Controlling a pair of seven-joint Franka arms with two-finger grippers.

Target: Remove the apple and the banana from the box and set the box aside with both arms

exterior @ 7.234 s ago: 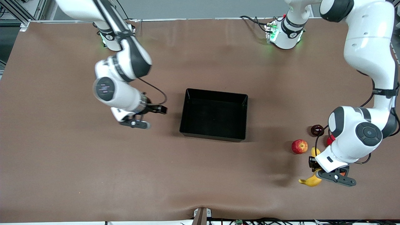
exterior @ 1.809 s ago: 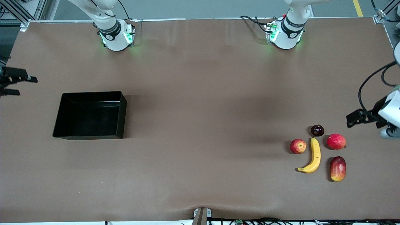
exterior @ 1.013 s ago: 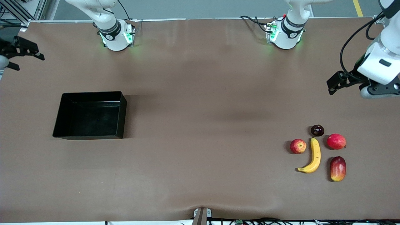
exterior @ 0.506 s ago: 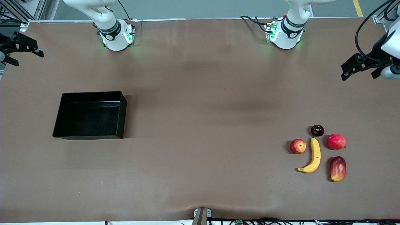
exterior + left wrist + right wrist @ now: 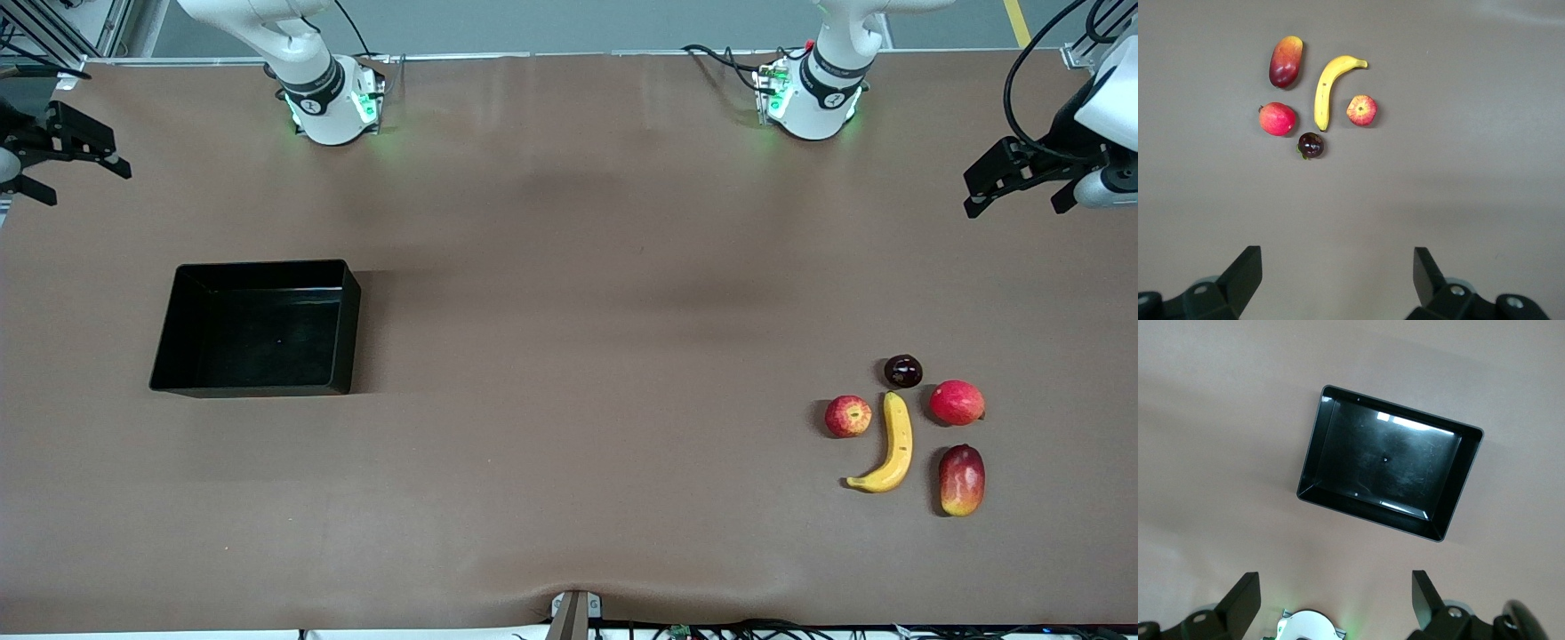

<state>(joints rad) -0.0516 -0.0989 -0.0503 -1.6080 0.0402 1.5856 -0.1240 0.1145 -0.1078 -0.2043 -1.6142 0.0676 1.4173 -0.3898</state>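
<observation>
My left tool (image 5: 1022,182) hangs wide apart, well clear of the curved yellow banana (image 5: 892,446) and streaky red apple (image 5: 848,416) lying just beside each other. My right tool (image 5: 67,164), also spread, is near the glossy black box (image 5: 258,328), which sits empty.

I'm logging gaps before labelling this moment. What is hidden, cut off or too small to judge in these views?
- Left gripper: the front view's edge cuts off its arm.
- Right gripper: cut off likewise by that view's other edge.
- Shallow glossy black rectangular tray: its dark floor looks bare; glare in the right wrist view could mask something small.
- Small round red apple with yellow streaks and long curved yellow banana: undersides hidden.
</observation>
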